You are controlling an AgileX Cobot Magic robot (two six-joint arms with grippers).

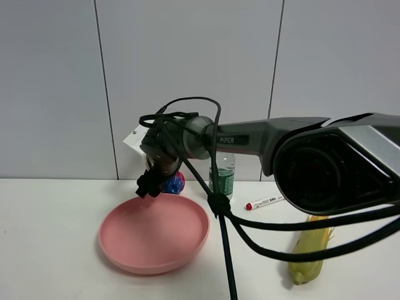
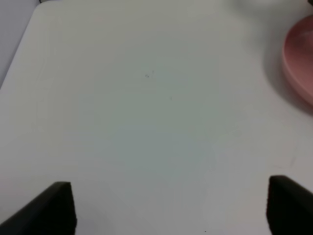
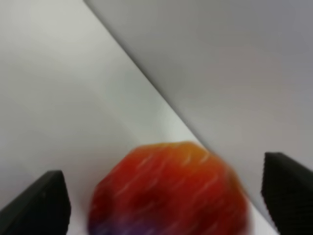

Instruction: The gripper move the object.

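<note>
The object, a bumpy red ball with a blue patch [image 1: 175, 183], sits on the white table just behind the pink plate [image 1: 125, 240], close to the wall. My right gripper [image 1: 150, 182], a black claw on the thick black arm reaching in from the right, hangs over the plate's far rim, right beside the ball. In the right wrist view the ball [image 3: 168, 191] lies blurred between the two wide-apart fingers of the right gripper [image 3: 166, 196], touching neither. My left gripper [image 2: 173, 208] is open and empty over bare table. It does not show in the exterior view.
A green-labelled bottle [image 1: 222, 178] stands behind the arm near the wall. A red-capped marker [image 1: 264, 202] and a yellow-green corn cob [image 1: 309, 250] lie to the right. Black cables [image 1: 225, 250] hang over the table. The plate's edge [image 2: 301, 63] shows in the left wrist view.
</note>
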